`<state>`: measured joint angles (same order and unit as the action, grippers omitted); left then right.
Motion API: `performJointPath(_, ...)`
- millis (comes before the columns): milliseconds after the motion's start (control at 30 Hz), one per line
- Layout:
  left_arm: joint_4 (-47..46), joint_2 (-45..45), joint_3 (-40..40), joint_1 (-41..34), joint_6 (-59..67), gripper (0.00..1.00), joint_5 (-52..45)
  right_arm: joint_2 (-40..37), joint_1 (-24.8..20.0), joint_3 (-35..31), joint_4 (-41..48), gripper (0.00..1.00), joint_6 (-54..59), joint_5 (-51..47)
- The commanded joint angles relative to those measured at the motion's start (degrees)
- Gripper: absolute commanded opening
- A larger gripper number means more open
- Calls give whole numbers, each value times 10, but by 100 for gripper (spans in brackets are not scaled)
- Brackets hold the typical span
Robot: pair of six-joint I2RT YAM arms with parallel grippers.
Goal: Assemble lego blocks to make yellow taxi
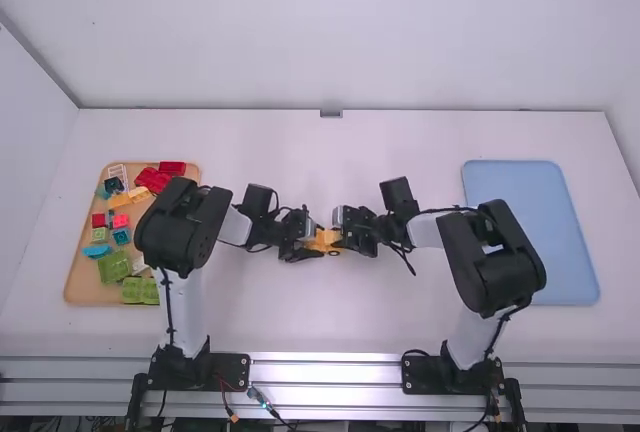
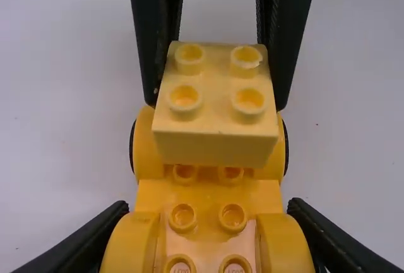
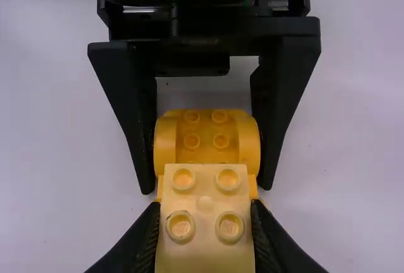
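Over the middle of the table, my left gripper point(image 1: 306, 242) and my right gripper point(image 1: 350, 230) face each other at the yellow car base point(image 1: 322, 241). The left wrist view has my left gripper point(image 2: 205, 238) part open around the car base point(image 2: 208, 197) at its fenders, with a light yellow 2x2 block point(image 2: 214, 118) over its far part. That block point(image 3: 205, 222) is held in my right gripper point(image 3: 205, 222), shut on its sides. Whether the block touches the studs below, I cannot tell.
A wooden tray point(image 1: 85, 287) with red, green, blue and orange blocks lies at the left, partly under the left arm. A blue tray point(image 1: 530, 232) lies at the right, beside the right arm.
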<state>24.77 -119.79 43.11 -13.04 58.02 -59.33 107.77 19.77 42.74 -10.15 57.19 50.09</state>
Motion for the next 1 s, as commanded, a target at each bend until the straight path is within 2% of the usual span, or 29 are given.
performJointPath(0, -7, -20, -3, -5, -12, 64, 30, 6, 1, 3, 5, 23, -2, -5)
performJointPath(967, -19, -20, -9, -4, -12, 60, 28, 6, 1, 3, 6, 19, 18, -4)
